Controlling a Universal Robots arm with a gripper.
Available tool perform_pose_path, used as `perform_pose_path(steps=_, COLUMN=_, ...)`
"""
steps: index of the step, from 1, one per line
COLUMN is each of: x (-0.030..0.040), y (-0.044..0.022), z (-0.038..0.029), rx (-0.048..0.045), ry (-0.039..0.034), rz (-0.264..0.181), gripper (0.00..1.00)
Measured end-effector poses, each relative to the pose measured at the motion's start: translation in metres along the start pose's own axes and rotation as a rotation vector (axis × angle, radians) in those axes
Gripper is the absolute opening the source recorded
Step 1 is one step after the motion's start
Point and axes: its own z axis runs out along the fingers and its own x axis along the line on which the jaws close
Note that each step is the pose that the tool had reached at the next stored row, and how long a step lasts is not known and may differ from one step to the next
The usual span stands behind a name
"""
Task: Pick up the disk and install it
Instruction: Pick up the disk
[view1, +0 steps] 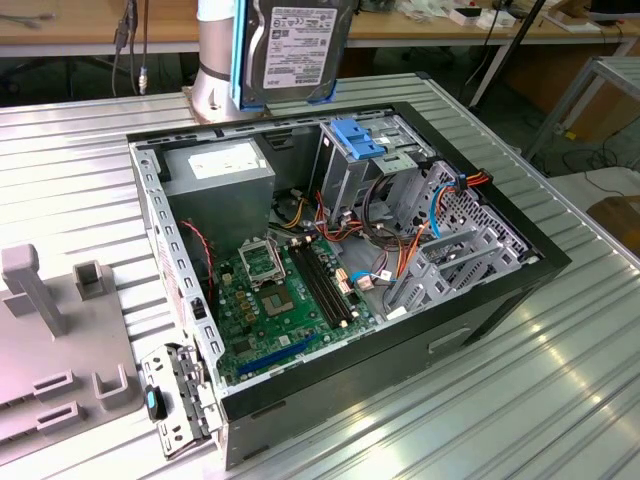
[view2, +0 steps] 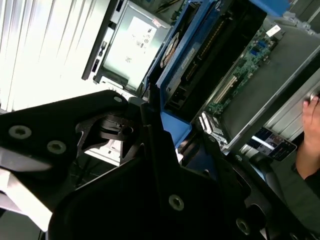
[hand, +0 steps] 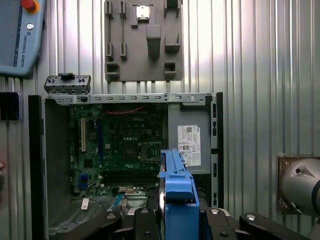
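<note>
Disk (view1: 295, 45) is pinched in my tool (hand: 179, 222), jaws pressed on its blue side rails, and it hangs in the air above the case, touching nothing else.

The ribbed counter (view1: 540, 390) carries the case (view1: 470, 310), which lies on its side with the panel off and its inside open upward. Within the case, the power supply (view1: 220, 170) fills one far corner. The board (view1: 285, 300) covers the case floor. The cage (view1: 345, 180) stands along the case's far wall just beside the power supply, with the blue bracket (view1: 357, 137) on top of it.

The disk stands on end, long axis upright, with its labelled face toward the exterior camera. It hovers over the far rim of the case, above the gap where the power supply meets the cage. The bracket lies below it and slightly toward the exterior view's right.

In the first wrist view I look down the disk's edge into the case, with the board and the power supply's label beyond the rail. In the second wrist view a person's hand (view2: 311, 125) shows near the case's outer side, well apart from my tool.
</note>
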Motion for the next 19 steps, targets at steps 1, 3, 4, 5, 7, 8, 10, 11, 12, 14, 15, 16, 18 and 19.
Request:
perform_pose_path(steps=1, x=0.0001, y=-0.0055, z=0.0006, rx=-0.0001, ry=-0.0001, rz=0.0, gripper=0.37)
perform_pose_path(steps=3, x=0.0001, y=-0.0181, z=0.0018, rx=-0.0002, ry=0.0, rz=0.0, gripper=0.37)
perform_pose_path(steps=4, x=0.0002, y=-0.0249, z=0.0025, rx=-0.0002, ry=-0.0001, rz=0.0, gripper=0.37)
perform_pose_path(steps=5, x=0.0024, y=-0.0301, z=0.0031, rx=-0.0003, ry=0.0, rz=0.0, gripper=0.37)
perform_pose_path(steps=7, x=0.014, y=-0.0343, z=0.0043, rx=-0.0008, ry=-0.0001, rz=0.0, gripper=0.37)
perform_pose_path(steps=8, x=0.0184, y=-0.0348, z=0.0047, rx=-0.0008, ry=-0.0001, rz=0.0, gripper=0.37)
perform_pose_path(steps=10, x=0.0292, y=-0.0389, z=0.0062, rx=-0.0011, ry=-0.0001, rz=0.001, gripper=0.37)
perform_pose_path(steps=11, x=0.0301, y=-0.0436, z=0.0069, rx=-0.0014, ry=-0.0002, rz=0.001, gripper=0.37)
perform_pose_path(steps=12, x=0.0303, y=-0.0477, z=0.0073, rx=-0.0019, ry=0.0001, rz=0.001, gripper=0.37)
perform_pose_path(steps=14, x=0.0339, y=-0.0601, z=0.0091, rx=-0.0029, ry=0.0003, rz=0.001, gripper=0.37)
perform_pose_path(steps=15, x=0.0368, y=-0.0605, z=0.0097, rx=-0.0028, ry=0.0, rz=0.001, gripper=0.37)
perform_pose_path(steps=16, x=0.0395, y=-0.0606, z=0.0098, rx=-0.0029, ry=0.0, rz=0.001, gripper=0.37)
perform_pose_path(steps=18, x=0.0443, y=-0.0606, z=0.0101, rx=-0.003, ry=-0.0001, rz=0.001, gripper=0.37)
perform_pose_path(steps=19, x=0.045, y=-0.0606, z=0.0101, rx=-0.003, ry=-0.0002, rz=0.001, gripper=0.37)
